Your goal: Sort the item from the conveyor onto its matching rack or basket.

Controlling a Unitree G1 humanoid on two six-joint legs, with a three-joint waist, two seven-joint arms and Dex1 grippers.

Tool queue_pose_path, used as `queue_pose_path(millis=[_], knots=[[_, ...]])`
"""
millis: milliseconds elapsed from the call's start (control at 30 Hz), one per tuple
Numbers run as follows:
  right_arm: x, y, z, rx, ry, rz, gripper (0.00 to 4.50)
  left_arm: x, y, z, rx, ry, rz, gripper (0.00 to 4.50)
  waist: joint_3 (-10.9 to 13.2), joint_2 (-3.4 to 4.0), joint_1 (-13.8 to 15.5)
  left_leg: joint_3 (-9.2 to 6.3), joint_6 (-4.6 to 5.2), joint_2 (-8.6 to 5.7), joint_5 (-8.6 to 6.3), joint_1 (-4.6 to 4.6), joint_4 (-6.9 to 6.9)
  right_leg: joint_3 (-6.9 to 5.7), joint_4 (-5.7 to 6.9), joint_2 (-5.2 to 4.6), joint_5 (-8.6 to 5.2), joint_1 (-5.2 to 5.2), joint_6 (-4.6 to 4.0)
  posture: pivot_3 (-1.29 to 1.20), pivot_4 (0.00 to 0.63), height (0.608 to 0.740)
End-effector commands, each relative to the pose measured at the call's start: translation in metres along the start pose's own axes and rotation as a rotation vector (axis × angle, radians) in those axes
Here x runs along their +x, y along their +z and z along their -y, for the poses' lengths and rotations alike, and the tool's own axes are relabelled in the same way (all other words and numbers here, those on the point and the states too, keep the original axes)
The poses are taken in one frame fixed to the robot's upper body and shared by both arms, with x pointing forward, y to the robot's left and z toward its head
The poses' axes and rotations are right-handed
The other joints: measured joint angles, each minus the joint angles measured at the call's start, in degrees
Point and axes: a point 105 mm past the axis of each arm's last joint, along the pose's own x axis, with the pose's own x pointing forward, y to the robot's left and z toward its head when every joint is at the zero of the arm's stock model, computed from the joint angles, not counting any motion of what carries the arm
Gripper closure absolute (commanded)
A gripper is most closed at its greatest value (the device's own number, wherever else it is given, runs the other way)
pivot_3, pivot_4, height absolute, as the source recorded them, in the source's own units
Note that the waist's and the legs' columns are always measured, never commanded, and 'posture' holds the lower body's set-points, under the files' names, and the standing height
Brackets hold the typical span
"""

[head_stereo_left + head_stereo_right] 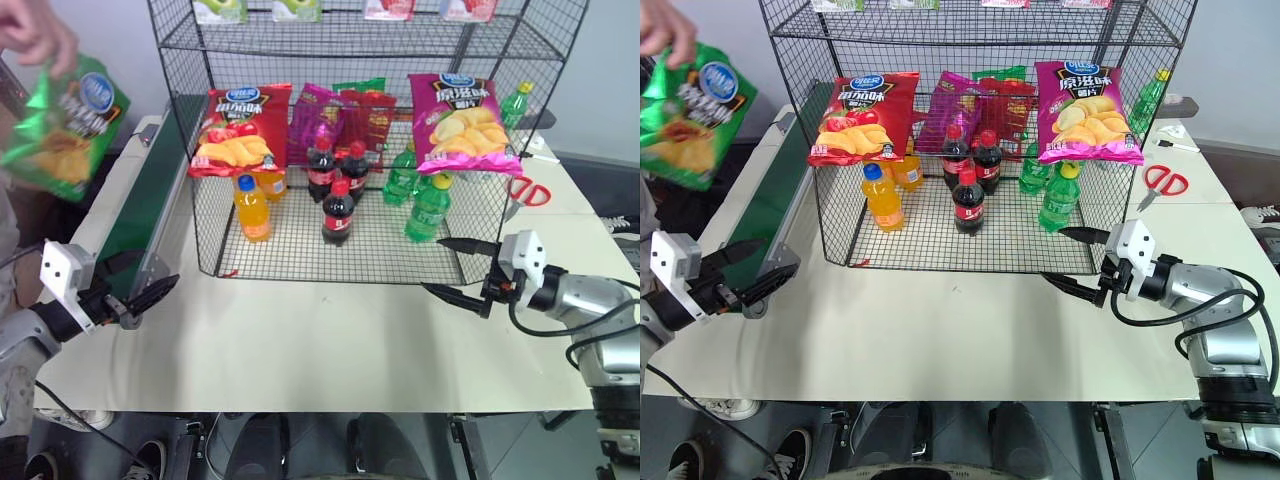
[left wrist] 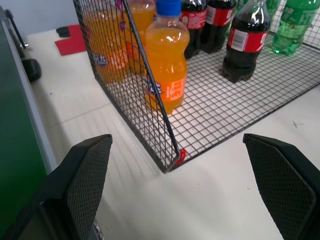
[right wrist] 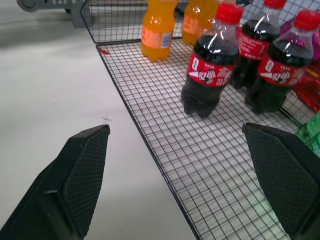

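A person's hand (image 1: 38, 35) holds the item (image 1: 65, 125), a shiny green crisp bag, in the air at the far left, above the far part of the conveyor (image 1: 150, 195). The conveyor's dark green belt runs along the table's left side. In the middle of the table stands the rack (image 1: 350, 45), a tall black wire cage. My left gripper (image 1: 140, 280) is open and empty at the conveyor's near end, well below the bag. By the rack's front right corner, my right gripper (image 1: 435, 266) is also open, with nothing between its fingers.
A red crisp bag (image 1: 238, 125), a magenta bag (image 1: 315, 120) and a pink bag (image 1: 462, 120) hang on the rack. Orange bottles (image 1: 253, 208), cola bottles (image 1: 337, 212) and green bottles (image 1: 428, 208) stand on its floor. Red scissors (image 1: 528, 190) lie at the right.
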Motion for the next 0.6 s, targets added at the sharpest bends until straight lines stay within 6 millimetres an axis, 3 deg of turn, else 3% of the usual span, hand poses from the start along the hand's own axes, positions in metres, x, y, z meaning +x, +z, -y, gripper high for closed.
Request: queue_pose_path(millis=[33,267,600], knots=[[0.006,0.017,-0.001,-0.040,0.028,0.050,0.07,-0.005,0.008,0.007,0.028,-0.045,0.022,0.00,0.0,0.00,0.0,0.00,0.00,0.00,0.00,0.00,0.00,0.00,0.00,0.00,0.00,0.00,0.00,0.00,0.150,0.739],[0.009,0.022,-0.018,0.018,0.133,0.058,0.07,-0.011,0.005,0.009,0.039,-0.053,0.019,0.00,0.0,0.00,0.2,0.00,0.00,0.00,0.00,-0.01,-0.02,-0.01,-0.05,-0.04,0.00,0.01,0.00,0.00,0.150,0.739],[0.013,0.023,-0.014,-0.003,0.114,0.064,0.07,-0.011,0.003,0.006,0.076,-0.029,0.005,0.00,0.0,0.00,0.1,0.00,0.00,-0.01,-0.01,-0.01,-0.04,0.00,-0.06,-0.06,-0.01,0.00,-0.01,0.00,0.150,0.739]])
